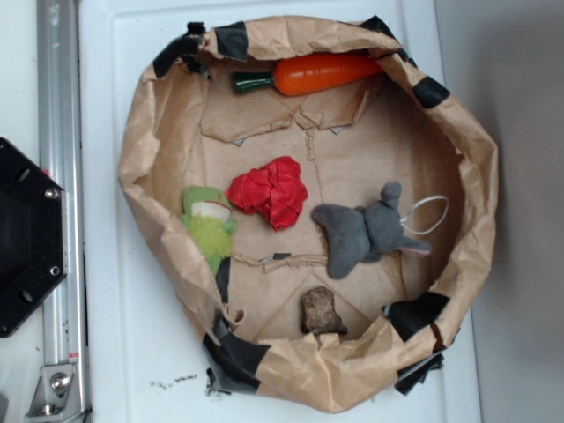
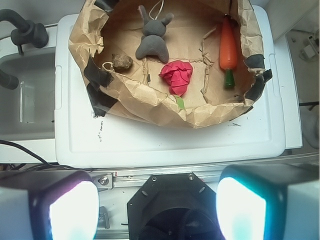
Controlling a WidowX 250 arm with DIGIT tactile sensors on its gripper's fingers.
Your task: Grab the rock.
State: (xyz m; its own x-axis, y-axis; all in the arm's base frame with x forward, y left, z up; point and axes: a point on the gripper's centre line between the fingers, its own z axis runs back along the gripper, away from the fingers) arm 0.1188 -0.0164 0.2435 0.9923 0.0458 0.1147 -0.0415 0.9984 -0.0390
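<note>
The rock (image 1: 321,311) is brown, lumpy, squarish (fingers (image 2: 72,207) spread wide, empty).

Brown-tan rock (image 1: 322,312); grey plush toy (image 1: 364,231); red crumpled lump (image 1: 270,190); orange carrot (image 1: 322,73), dark-green stem; green toy (image 1: 209,224); brown paper bag (image 1: 458,150).
</note>
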